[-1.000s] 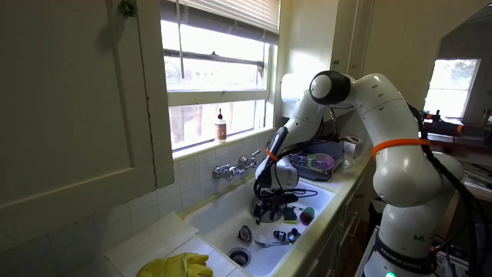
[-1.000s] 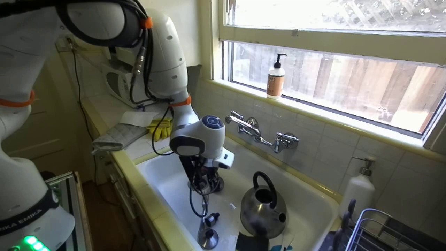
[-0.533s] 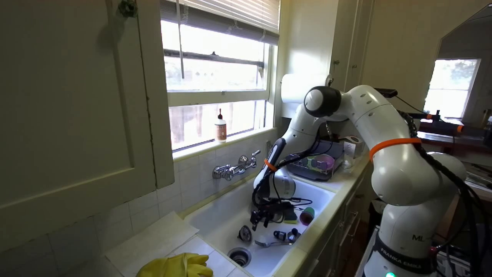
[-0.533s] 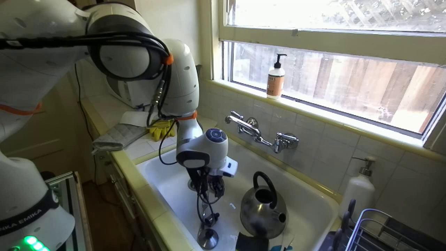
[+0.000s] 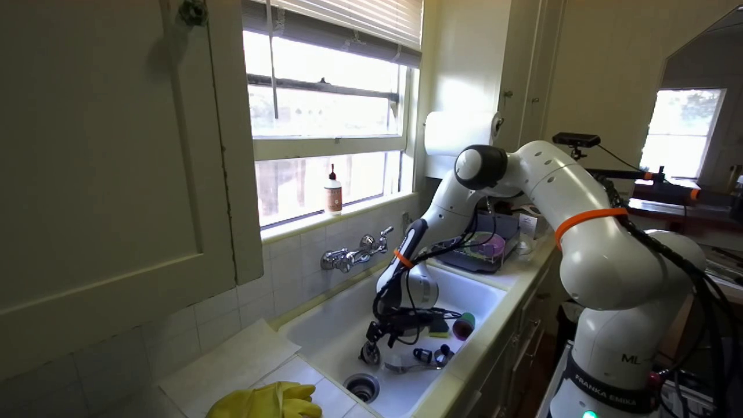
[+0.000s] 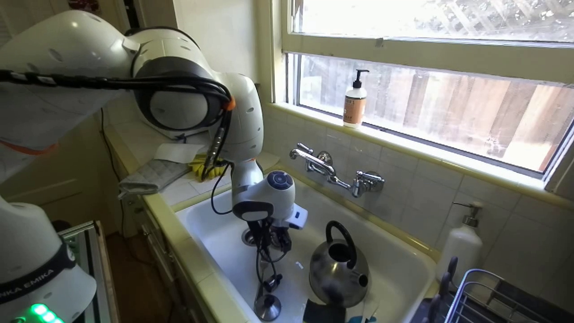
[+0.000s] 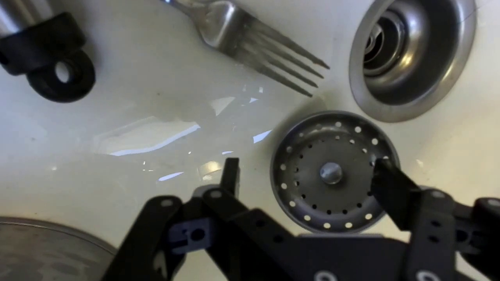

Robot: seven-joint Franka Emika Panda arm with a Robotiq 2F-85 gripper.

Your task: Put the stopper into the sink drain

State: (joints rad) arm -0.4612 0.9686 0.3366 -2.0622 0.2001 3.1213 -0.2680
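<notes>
The stopper is a round metal strainer basket with a small centre knob. It lies in the white sink beside the drain, apart from it. In the wrist view the stopper (image 7: 330,199) sits between my fingertips, with the right finger overlapping its rim. The drain (image 7: 425,93), an open metal-rimmed hole, is at the upper right. In an exterior view the stopper (image 5: 370,353) is just below my gripper (image 5: 382,337), and the drain (image 5: 361,388) is nearer the camera. My gripper (image 7: 306,173) is open, its left finger clear of the stopper. Whether the right finger touches it I cannot tell.
A fork (image 7: 234,33) and a black-capped item (image 7: 43,43) lie near the stopper. A steel kettle (image 6: 338,276) stands in the sink. A sponge (image 5: 439,327), a cup (image 5: 464,326) and a metal funnel-like piece (image 6: 267,307) are also there. The faucet (image 5: 354,257) juts from the wall.
My gripper has moved down and, in an exterior view, left toward the drain, arriving over the stopper. The stopper and the other things in the sink have not visibly moved.
</notes>
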